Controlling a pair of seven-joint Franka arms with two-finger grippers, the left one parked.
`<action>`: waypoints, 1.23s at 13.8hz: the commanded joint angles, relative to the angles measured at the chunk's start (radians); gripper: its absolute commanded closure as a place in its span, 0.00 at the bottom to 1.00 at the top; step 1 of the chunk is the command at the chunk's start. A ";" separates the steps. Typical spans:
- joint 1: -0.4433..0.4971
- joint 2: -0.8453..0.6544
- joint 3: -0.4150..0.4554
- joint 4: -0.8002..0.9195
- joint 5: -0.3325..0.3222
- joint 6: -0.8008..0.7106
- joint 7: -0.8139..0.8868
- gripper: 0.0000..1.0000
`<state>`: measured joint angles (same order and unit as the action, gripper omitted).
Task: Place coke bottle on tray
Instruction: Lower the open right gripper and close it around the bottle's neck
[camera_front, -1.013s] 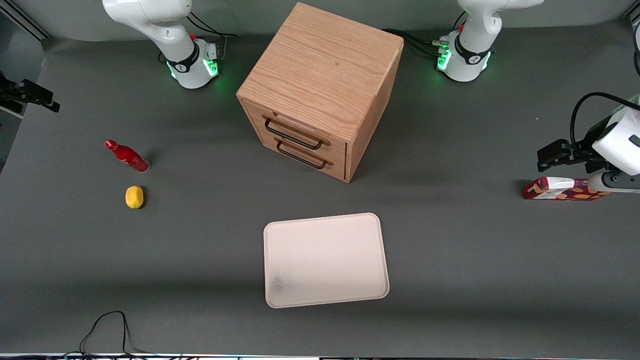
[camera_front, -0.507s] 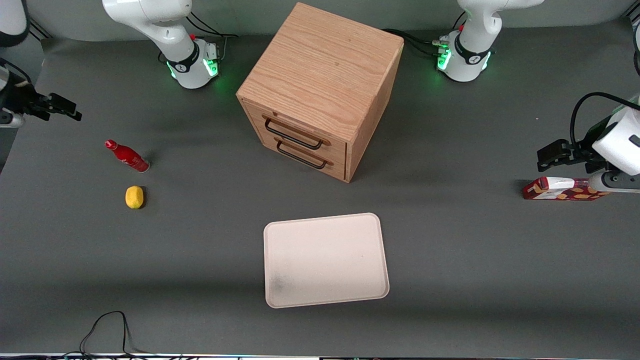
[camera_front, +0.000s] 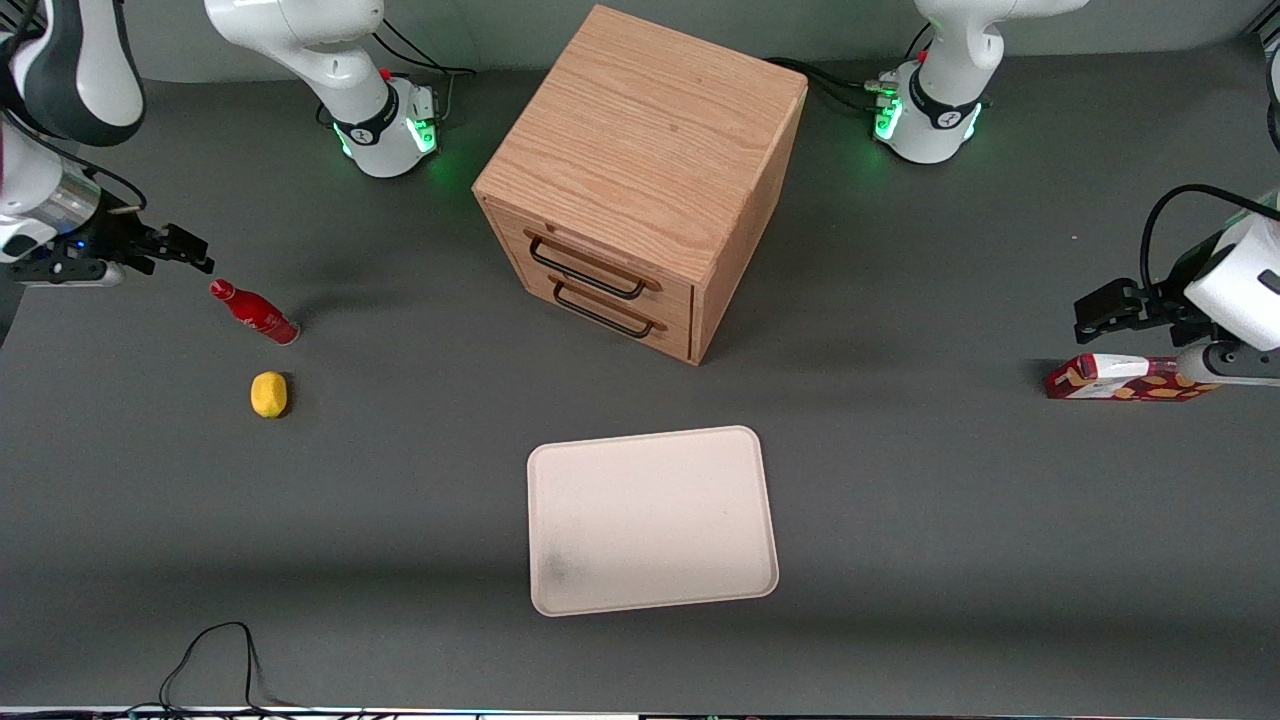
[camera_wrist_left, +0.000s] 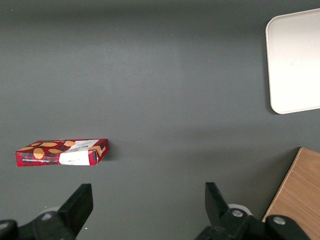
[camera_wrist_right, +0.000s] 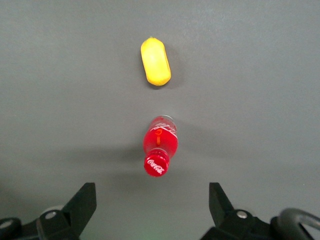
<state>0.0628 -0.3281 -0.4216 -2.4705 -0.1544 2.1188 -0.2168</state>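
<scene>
Coke bottle (camera_front: 254, 312) stands upright on desk (camera_front: 400, 480), middle left of the front frame, untouched. Lemon (camera_front: 268, 394) sits near it, closer to the front camera, apart from it. Gripper (camera_front: 185, 251) hovers in upper left of the front frame, just above and beside the bottle's cap, jaws spread wide and holding nothing. Seen from the wrist, bottle (camera_wrist_right: 159, 147) lies between the spread jaws and lemon (camera_wrist_right: 155, 61), not yet between the jaws. Tray (camera_front: 650, 518) lies bare at lower centre of the front frame, well apart from the bottle, nearer the camera than wooden drawer cabinet (camera_front: 640, 180).

Recommended for the approach in hand: centre jaws over the bottle, descend to mid-body rather than cap, close squarely. Slim upright form judged liable to tip if clipped off-centre. Keep clear of lemon.
</scene>
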 joint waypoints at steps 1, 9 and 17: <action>0.006 0.026 -0.025 -0.036 -0.022 0.073 -0.041 0.00; 0.006 0.092 -0.045 -0.100 -0.040 0.210 -0.104 0.00; 0.006 0.093 -0.045 -0.126 -0.040 0.237 -0.133 0.26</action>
<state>0.0628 -0.2228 -0.4537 -2.5810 -0.1725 2.3363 -0.3256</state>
